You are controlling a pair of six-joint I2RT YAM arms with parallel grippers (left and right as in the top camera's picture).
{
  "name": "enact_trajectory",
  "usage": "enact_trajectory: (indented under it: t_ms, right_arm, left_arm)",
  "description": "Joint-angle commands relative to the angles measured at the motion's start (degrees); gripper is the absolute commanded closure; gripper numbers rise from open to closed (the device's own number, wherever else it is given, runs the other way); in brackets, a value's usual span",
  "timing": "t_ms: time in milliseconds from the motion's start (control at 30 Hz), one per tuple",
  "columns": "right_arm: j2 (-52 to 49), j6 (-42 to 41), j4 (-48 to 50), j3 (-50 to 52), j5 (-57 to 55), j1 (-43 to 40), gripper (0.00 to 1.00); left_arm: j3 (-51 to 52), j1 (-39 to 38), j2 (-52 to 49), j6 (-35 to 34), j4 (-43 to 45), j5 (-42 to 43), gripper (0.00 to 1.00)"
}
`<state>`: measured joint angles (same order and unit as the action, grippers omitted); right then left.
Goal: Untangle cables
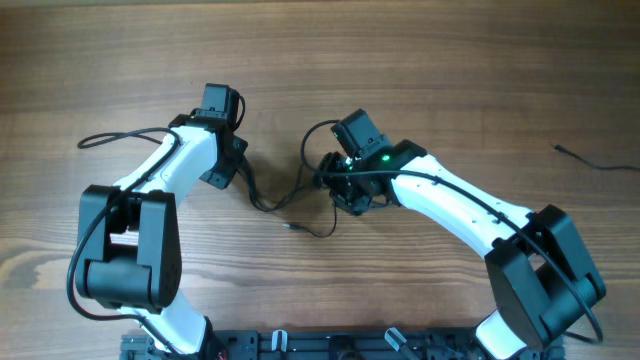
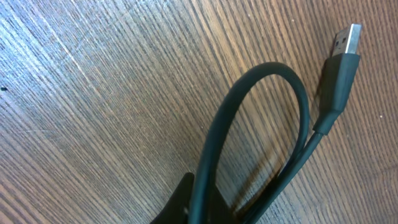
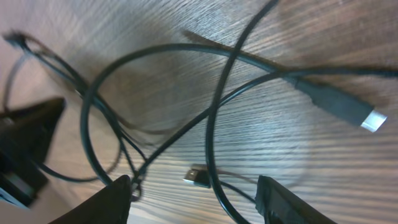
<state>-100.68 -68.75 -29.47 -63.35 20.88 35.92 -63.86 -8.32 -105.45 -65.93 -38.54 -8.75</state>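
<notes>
The cables (image 1: pixel 290 200) are thin black cords lying tangled on the wooden table between my two grippers, with a small plug end (image 1: pixel 291 226) in front. My left gripper (image 1: pixel 232 165) is shut on one cable (image 2: pixel 261 124), which loops up out of the jaws (image 2: pixel 199 208) and ends in a USB plug (image 2: pixel 346 38). My right gripper (image 1: pixel 345 195) is open low over the tangle. In the right wrist view its fingers (image 3: pixel 199 199) straddle crossing strands (image 3: pixel 211 124) and a small plug (image 3: pixel 199 176). A larger plug (image 3: pixel 348 111) lies to the right.
A separate thin black cord (image 1: pixel 590 160) lies alone at the far right of the table. Another thin black strand (image 1: pixel 110 137) curves out to the left beside my left arm. The arm bases stand at the front edge.
</notes>
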Motion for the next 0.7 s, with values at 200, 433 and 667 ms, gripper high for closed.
enact_trajectory:
  t_ms: [200,433,667]
  right_arm:
    - [-2.1,-14.2,0.5,0.3,-4.8,2.5,0.38]
    - [-6.6,-15.7,5.8,0.3,-0.7,3.7,0.42]
    - [-5.4,11.9,6.2,0.2,-3.3,-0.2,0.96]
  left_arm:
    - [0.1,-0.2,-0.7,-0.3,0.0,-1.4,0.92]
    - [0.1,-0.2,-0.7,-0.3,-0.1,-1.4,0.92]
    - [0.1,-0.2,-0.7,0.2,-0.9,-1.4,0.91]
